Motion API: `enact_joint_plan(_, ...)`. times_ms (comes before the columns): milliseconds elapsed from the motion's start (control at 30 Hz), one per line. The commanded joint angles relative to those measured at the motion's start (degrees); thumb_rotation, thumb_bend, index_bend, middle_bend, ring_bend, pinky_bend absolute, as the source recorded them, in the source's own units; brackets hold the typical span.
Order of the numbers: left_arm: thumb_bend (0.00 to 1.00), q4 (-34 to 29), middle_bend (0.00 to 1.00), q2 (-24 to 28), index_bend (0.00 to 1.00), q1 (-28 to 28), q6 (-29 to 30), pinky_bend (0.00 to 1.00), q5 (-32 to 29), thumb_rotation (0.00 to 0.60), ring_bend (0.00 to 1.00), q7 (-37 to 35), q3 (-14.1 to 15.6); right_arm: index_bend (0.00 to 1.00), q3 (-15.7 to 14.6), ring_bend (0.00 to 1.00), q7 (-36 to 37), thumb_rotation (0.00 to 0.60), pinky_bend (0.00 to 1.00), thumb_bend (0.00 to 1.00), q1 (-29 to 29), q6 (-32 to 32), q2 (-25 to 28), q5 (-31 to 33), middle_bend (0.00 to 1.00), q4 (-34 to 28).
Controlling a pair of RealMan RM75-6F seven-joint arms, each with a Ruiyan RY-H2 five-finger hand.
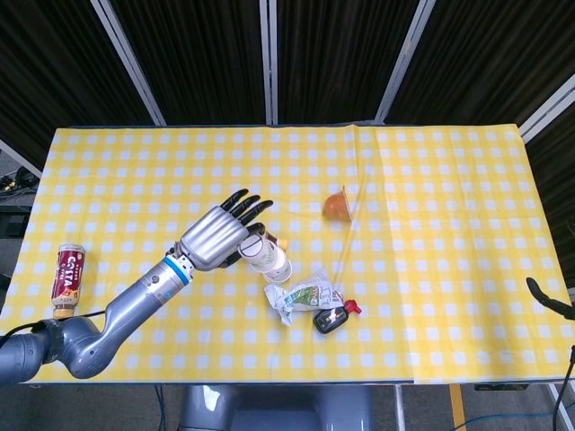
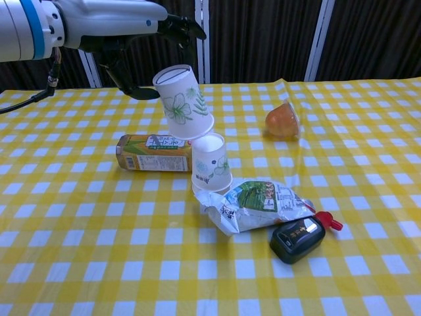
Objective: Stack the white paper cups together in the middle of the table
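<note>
My left hand (image 1: 223,235) (image 2: 112,29) grips a white paper cup with a green flower print (image 2: 183,103) (image 1: 261,249) in the air, tilted. The held cup hangs just above and slightly left of a second white paper cup (image 2: 210,164) (image 1: 280,268) that stands near the table's middle. The two cups almost touch in the chest view; I cannot tell whether they do. Only a thin dark sliver of the right hand (image 1: 550,300) shows at the right edge of the head view.
A tea bottle (image 2: 152,153) lies left of the standing cup, a crumpled snack bag (image 2: 260,204) and a small black bottle with a red cap sit to its right. An orange jelly cup (image 2: 283,120) sits further back. A red bottle lies at the left edge.
</note>
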Motion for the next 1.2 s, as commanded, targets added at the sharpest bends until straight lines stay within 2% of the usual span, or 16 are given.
enact_joint_plan(33, 0.39, -0.88, 0.00, 0.61, 0.40, 0.11, -0.29, 0.00, 0.47, 0.600, 0.00, 0.70, 0.88, 0.05, 0.04, 0.00, 0.19, 0.600, 0.00, 0.12, -0.01, -0.06, 0.08, 0.06, 0.00, 0.03)
enact_joint_plan(167, 0.39, 0.12, 0.00, -0.67, 0.40, -0.19, -0.01, 0.00, -0.03, 0.600, 0.00, 2.57, 1.71, 0.05, -0.01, 0.00, 0.18, 0.600, 0.00, 0.12, -0.04, 0.11, 0.13, -0.21, 0.00, -0.07)
enact_joint_plan(800, 0.39, 8.29, 0.00, -9.55, 0.38, -3.80, -1.09, 0.00, -5.46, 0.600, 0.00, 4.71, 1.14, 0.05, 0.06, 0.00, 0.36, 0.600, 0.00, 0.12, -0.17, 0.08, 0.33, -0.04, 0.00, -0.22)
enact_joint_plan(933, 0.38, 10.86, 0.00, -12.05, 0.27, -4.92, -1.84, 0.00, -7.41, 0.600, 0.00, 5.65, 1.33, 0.05, 0.00, 0.00, 0.39, 0.600, 0.00, 0.12, -0.18, -0.02, 0.37, -0.06, 0.00, -0.31)
enact_joint_plan(1000, 0.36, 11.72, 0.00, -12.93, 0.18, -5.24, -2.04, 0.00, -8.16, 0.600, 0.00, 6.02, 1.52, 0.05, -0.07, 0.00, 0.37, 0.600, 0.00, 0.12, -0.18, -0.06, 0.39, -0.14, 0.00, -0.35)
enact_joint_plan(1100, 0.24, 13.31, 0.00, -14.46, 0.04, -5.77, -2.26, 0.00, -9.85, 0.600, 0.00, 7.00, 2.03, 0.05, -0.17, 0.00, 0.28, 0.600, 0.00, 0.12, -0.17, -0.21, 0.42, -0.17, 0.00, -0.45)
enact_joint_plan(1200, 0.17, 13.96, 0.00, -15.25, 0.00, -6.01, -2.05, 0.00, -11.39, 0.600, 0.00, 7.79, 2.43, 0.05, -0.18, 0.00, 0.30, 0.600, 0.00, 0.12, -0.21, -0.20, 0.49, -0.16, 0.00, -0.57)
